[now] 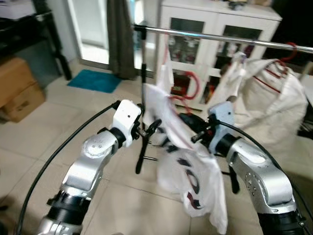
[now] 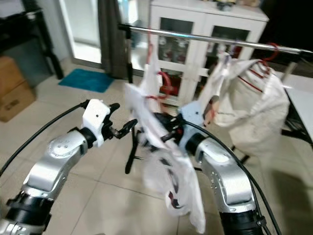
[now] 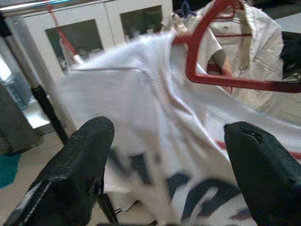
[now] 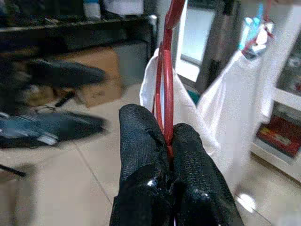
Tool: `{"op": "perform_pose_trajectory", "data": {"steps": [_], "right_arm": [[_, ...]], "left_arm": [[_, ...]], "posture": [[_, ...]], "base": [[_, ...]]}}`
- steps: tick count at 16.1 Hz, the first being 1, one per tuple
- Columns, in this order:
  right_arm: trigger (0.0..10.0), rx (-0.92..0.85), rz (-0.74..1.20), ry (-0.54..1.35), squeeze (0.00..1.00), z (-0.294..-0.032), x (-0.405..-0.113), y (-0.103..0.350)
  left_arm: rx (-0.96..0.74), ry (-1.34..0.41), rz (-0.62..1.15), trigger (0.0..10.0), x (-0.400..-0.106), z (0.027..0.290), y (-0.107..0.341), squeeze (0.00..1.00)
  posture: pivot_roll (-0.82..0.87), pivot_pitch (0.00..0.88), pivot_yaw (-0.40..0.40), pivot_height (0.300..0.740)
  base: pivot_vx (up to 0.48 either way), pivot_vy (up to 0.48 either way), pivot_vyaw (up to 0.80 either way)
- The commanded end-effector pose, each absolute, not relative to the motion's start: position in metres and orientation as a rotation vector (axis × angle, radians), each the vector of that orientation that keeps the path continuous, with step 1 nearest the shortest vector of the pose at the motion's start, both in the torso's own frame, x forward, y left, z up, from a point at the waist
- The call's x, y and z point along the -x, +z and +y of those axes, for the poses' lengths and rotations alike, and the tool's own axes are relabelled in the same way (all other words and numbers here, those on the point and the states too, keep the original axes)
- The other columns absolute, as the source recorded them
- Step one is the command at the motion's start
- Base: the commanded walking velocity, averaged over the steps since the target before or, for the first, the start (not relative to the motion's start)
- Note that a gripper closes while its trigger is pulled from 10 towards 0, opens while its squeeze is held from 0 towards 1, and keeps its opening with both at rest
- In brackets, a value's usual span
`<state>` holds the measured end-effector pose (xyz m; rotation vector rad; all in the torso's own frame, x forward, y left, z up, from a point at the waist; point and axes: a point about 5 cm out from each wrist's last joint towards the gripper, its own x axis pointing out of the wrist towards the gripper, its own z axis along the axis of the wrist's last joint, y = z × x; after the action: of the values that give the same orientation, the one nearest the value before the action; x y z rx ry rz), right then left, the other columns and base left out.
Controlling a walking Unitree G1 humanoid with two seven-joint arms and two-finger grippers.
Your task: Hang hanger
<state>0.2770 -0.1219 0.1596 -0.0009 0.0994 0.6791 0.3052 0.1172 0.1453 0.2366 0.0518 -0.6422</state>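
Observation:
A red hanger [image 4: 167,80] carrying a white printed T-shirt [image 1: 190,166] is pinched between the fingers of my right gripper [image 4: 165,123], which is shut on it. The hanger's red loop [image 1: 193,85] shows below the silver rail [image 1: 220,37], and a thin red strand [image 1: 168,49] reaches up toward the rail. Whether the hook rests on the rail is unclear. My left gripper [image 1: 151,128] stands open just left of the shirt, its fingers [image 3: 84,150] spread wide with the cloth in front of them, apart from it.
A cream shirt [image 1: 266,98] on another red hanger hangs on the rail to the right. The rack's black post [image 1: 143,93] stands behind my left gripper. Behind are a white cabinet [image 1: 215,24], a curtain [image 1: 120,34], a teal mat [image 1: 95,80] and cardboard boxes [image 1: 17,88].

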Motion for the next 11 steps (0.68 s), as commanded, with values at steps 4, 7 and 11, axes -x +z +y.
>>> {"op": "perform_pose_trajectory", "data": {"steps": [4,7,11], "right_arm": [[0.0,-0.021,0.02,0.791,0.0,-0.112,-0.272,0.18],[0.0,-0.039,-0.001,0.826,0.0,-0.11,-0.269,0.186],[0.0,-0.043,-0.004,0.822,0.0,-0.112,-0.271,0.188]], "left_arm": [[-0.209,-0.651,0.029,8.5,-0.319,0.109,0.148,0.0],[-0.186,-0.683,0.016,0.0,-0.32,0.104,0.145,0.0],[-0.197,-0.606,0.013,0.0,-0.323,0.104,0.143,0.0]], "posture": [[-0.15,0.0,-0.026,0.74],[-0.15,0.0,-0.026,0.74],[-0.15,0.0,-0.027,0.74]], "base": [[0.0,0.0,0.0],[0.0,0.0,0.0],[0.0,0.0,0.0]]}}
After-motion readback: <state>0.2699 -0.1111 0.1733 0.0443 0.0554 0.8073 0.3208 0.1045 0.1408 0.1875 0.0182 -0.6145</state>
